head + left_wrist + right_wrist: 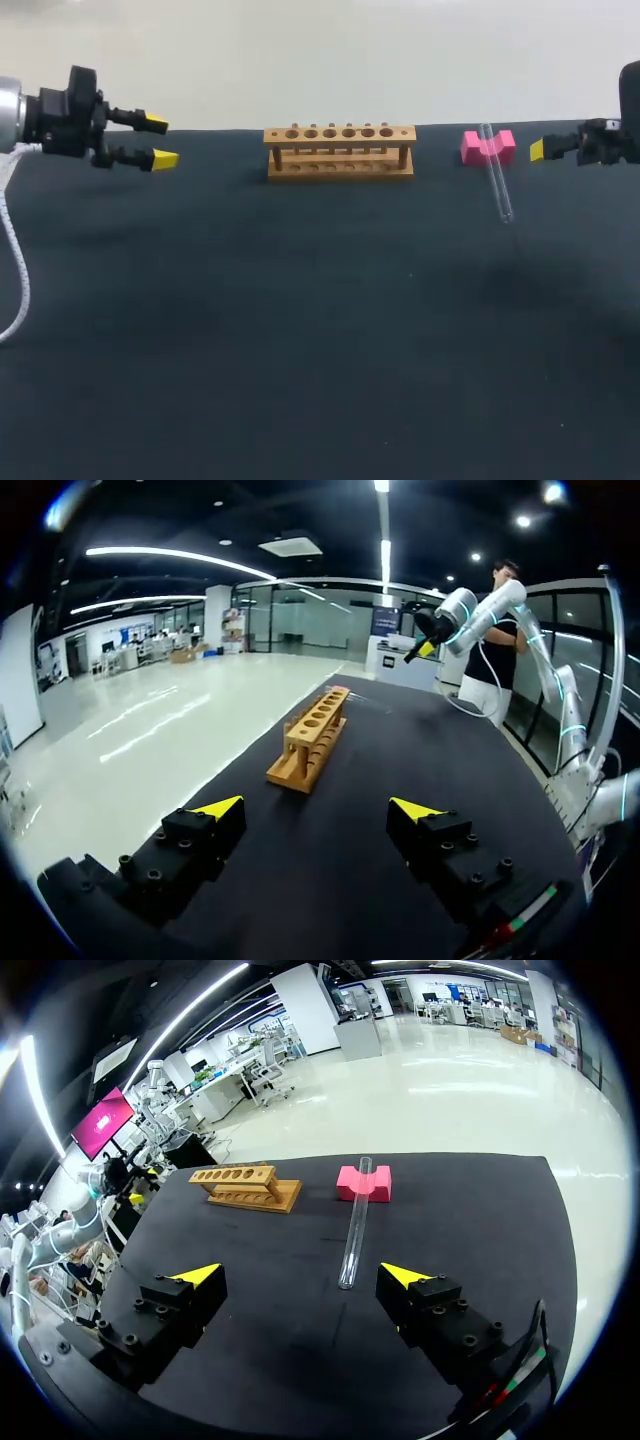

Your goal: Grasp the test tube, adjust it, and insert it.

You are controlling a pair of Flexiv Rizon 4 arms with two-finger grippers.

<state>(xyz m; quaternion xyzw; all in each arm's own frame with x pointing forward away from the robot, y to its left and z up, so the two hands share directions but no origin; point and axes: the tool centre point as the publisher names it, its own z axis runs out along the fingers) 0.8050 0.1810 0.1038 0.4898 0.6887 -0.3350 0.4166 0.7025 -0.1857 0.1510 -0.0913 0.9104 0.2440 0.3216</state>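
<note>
A clear glass test tube (497,182) lies at the table's back right, its upper end propped in the notch of a pink block (488,147). In the right wrist view the tube (354,1228) and block (363,1182) lie ahead of my right gripper (300,1276), whose fingers stand open and empty. In the head view that gripper (540,150) hovers just right of the block. A wooden rack (340,150) with a row of holes stands at the back centre. My left gripper (160,141) hangs open at the far left, with the rack (310,738) ahead of it.
The table (300,330) is covered in black cloth. A white cable (15,260) hangs from my left arm at the left edge. In the left wrist view my right arm (445,620) shows beyond the rack.
</note>
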